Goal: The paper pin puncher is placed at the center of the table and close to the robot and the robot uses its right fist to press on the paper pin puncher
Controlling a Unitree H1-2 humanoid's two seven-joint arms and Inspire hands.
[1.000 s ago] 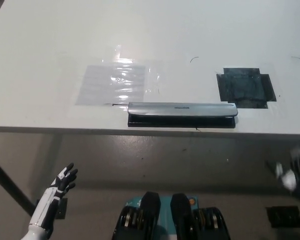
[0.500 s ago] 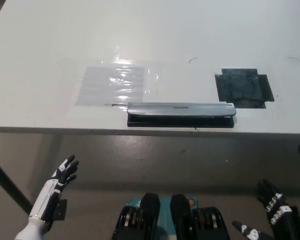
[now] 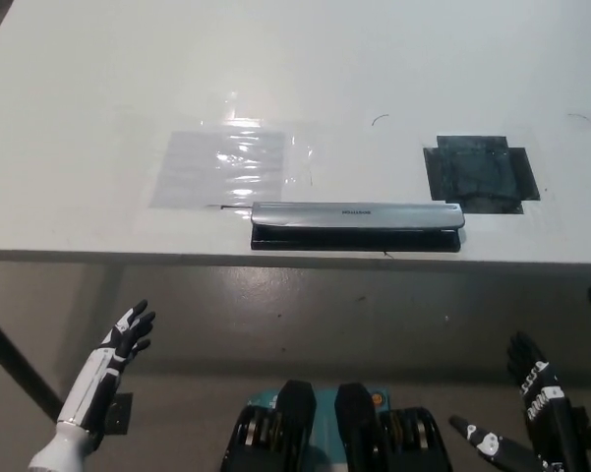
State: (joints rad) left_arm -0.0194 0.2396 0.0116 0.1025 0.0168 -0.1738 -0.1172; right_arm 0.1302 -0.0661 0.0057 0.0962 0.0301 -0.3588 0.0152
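Black right hand (image 3: 539, 418) lower, paper pin puncher (image 3: 357, 225) unmoved

White left hand (image 3: 126, 336) at lower left, fingers straight and spread, holding nothing. Black right hand (image 3: 533, 401) at lower right, fingers extended and apart, also empty.

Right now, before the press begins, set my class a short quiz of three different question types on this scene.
1. True or false: the right hand already rests on the puncher.
2. The puncher lies nearest which table edge: A far, B near, C left?
3. Fill in: right of the puncher is a patch of black ____.

Key: 1 false, it is below the table edge, fingers spread. 2 B. 3 tape. The left hand is also low, open.
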